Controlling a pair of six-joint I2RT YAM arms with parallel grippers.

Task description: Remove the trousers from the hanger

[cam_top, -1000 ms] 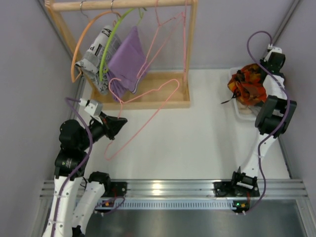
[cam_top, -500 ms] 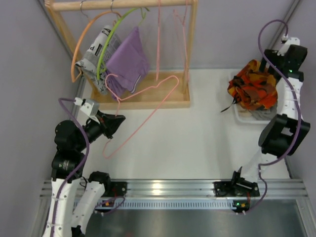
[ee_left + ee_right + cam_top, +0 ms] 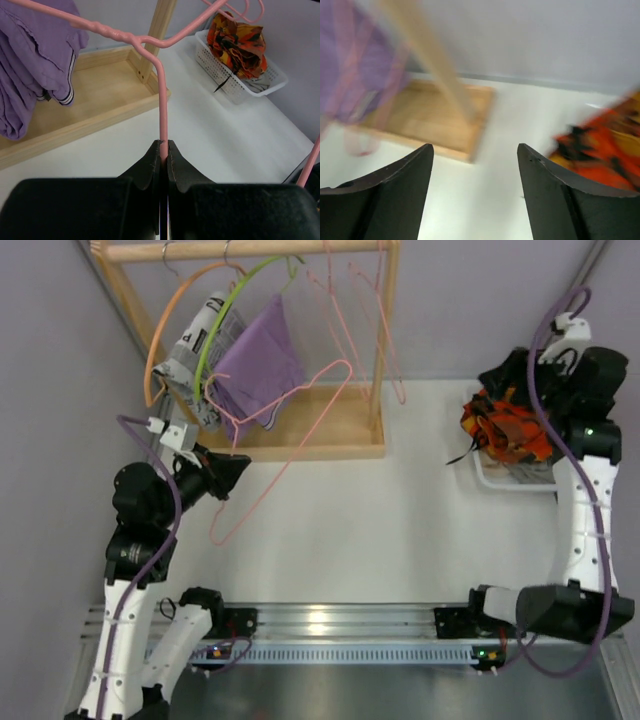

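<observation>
Left gripper (image 3: 163, 145) clenched on the wire of a bare pink hanger (image 3: 162, 111), just in front of the wooden rack (image 3: 330, 443). Right gripper (image 3: 475, 148) spread wide, empty, by orange trousers (image 3: 505, 422) bunched in a basket (image 3: 497, 476) right of the rack.

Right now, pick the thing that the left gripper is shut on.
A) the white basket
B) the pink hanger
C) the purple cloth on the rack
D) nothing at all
B: in the left wrist view the left gripper has its fingers pressed together on the straight wire of the pink hanger, which runs up out of it.
</observation>
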